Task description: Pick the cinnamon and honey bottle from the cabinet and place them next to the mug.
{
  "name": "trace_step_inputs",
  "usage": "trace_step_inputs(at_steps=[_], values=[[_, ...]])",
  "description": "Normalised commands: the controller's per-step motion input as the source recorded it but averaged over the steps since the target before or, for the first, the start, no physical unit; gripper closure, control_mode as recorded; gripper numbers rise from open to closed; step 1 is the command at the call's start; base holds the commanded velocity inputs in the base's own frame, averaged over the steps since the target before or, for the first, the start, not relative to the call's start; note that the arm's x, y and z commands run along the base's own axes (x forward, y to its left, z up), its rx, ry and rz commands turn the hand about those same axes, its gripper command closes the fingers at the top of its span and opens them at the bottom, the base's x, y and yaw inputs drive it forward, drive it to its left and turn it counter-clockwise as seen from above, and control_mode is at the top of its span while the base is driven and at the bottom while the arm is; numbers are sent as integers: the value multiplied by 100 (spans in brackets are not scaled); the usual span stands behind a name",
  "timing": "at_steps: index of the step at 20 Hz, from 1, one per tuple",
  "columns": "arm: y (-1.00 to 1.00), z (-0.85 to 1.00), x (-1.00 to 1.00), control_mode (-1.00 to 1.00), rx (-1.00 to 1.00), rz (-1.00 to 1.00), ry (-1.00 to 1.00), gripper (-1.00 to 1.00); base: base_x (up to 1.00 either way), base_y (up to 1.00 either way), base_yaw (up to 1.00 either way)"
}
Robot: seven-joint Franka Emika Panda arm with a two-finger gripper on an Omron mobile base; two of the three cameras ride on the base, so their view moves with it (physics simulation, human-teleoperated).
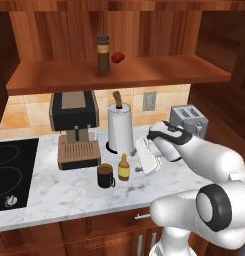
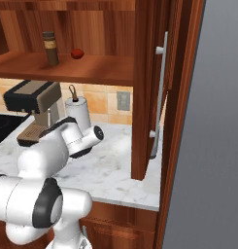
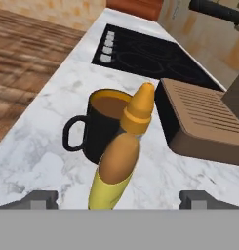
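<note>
Tool (image 3: 119, 197) wide open, holding nothing | honey bottle (image 1: 124, 167) upright on counter (image 1: 69, 195), just right of mug (image 1: 105, 175) | cinnamon (image 1: 102, 53) waits on cabinet (image 1: 119, 75) shelf | back off straight, don't clip bottle, then go up.

Amber honey bottle (image 1: 124, 168) upright just beside dark mug (image 1: 105, 176) (handle outward), brown cinnamon (image 1: 103, 54) upright in cabinet (image 1: 119, 75)

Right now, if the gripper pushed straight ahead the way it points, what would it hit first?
The honey bottle, standing on the counter centred between the open gripper's fingertips. The mug sits just behind it, so it would probably come next; the gap between them is hard to judge.
</note>
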Motion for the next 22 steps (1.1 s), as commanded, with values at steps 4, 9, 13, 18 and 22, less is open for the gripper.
trace_step_inputs(at_steps=[4, 9, 13, 18, 22], values=[[-24, 67, -29, -100, 3, -3, -3, -100, 0, 0, 0], [-20, 80, -49, -100, 7, -6, -1, -100, 0, 0, 0], [-17, 90, -71, -100, 11, -9, 0, -100, 0, 0, 0], [-12, 96, -59, -100, 10, -8, 1, -100, 0, 0, 0], [-9, 95, -62, -100, 13, -9, 5, -100, 0, 0, 0]])
